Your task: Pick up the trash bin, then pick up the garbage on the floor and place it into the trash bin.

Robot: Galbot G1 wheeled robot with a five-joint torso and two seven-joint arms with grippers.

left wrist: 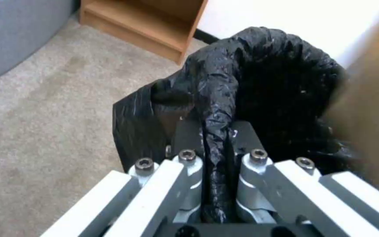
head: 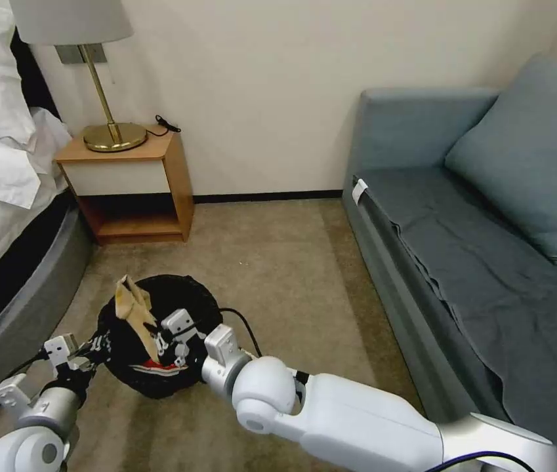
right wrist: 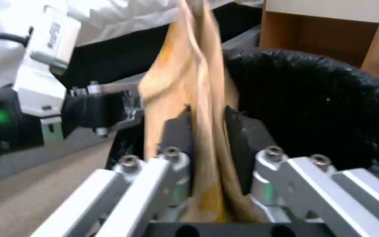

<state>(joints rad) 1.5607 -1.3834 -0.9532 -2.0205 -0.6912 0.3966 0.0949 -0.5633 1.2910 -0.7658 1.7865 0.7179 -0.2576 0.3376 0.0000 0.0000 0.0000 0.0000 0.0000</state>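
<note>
Now, left gripper (left wrist: pixel 215 138): fingers clamped on rim of round black-bagged trash bin (head: pixel 160 328), its 9 o'clock.
Right gripper (right wrist: pixel 209 131): fingers pinching folded brown paper piece (head: pixel 135 311) above bin.

Open carpet (head: pixel 278 262) lies ahead of me, a clear lane between the bed (head: pixel 9 275) on my left and the sofa (head: pixel 435 275) on my right. The nightstand (head: pixel 134 183) blocks the far left corner. Near me, the bin (head: pixel 160 328) stands in the way.

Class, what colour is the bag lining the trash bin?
Black, crinkled and glossy; the trash bin liner shows best in the left wrist view.
</note>
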